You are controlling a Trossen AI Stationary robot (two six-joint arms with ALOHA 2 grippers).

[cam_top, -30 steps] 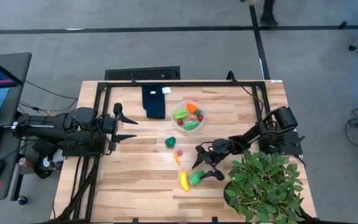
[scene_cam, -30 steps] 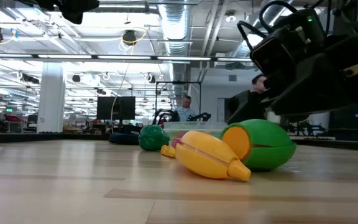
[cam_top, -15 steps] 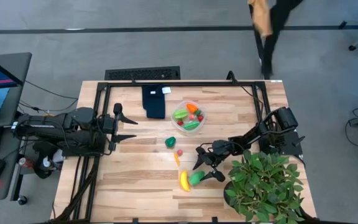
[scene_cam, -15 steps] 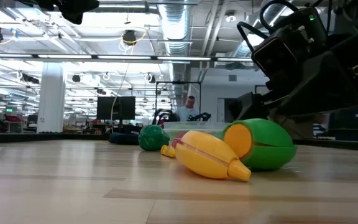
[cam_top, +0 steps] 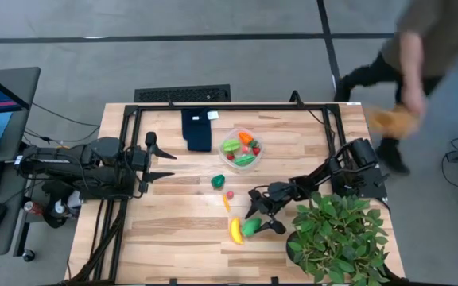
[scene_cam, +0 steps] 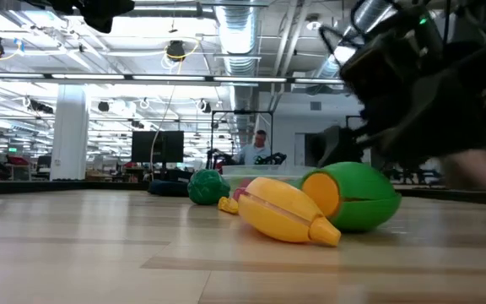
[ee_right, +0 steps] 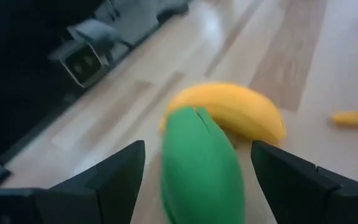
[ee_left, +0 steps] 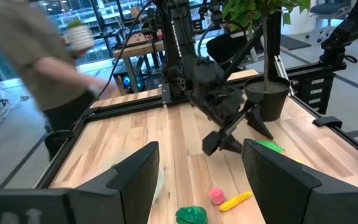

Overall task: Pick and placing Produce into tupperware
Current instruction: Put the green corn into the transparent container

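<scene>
Beside the leafy potted plant (cam_top: 339, 236), the right gripper (cam_top: 259, 213) hangs with jaws spread over the smooth oval green piece (cam_top: 251, 227), seemingly lined up to straddle it. That piece touches the curved yellow banana (cam_top: 234, 229). The clear round tupperware (cam_top: 242, 148), already holding produce, sits well apart. The left gripper (cam_top: 156, 158) waits with jaws spread.

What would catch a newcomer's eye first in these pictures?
Probably the right gripper, open and straddling the green piece that lies against the yellow banana near the table's front edge. Next, the clear tupperware, already holding bright produce beside the dark blue cloth, and the big potted plant at the front right corner.
</scene>
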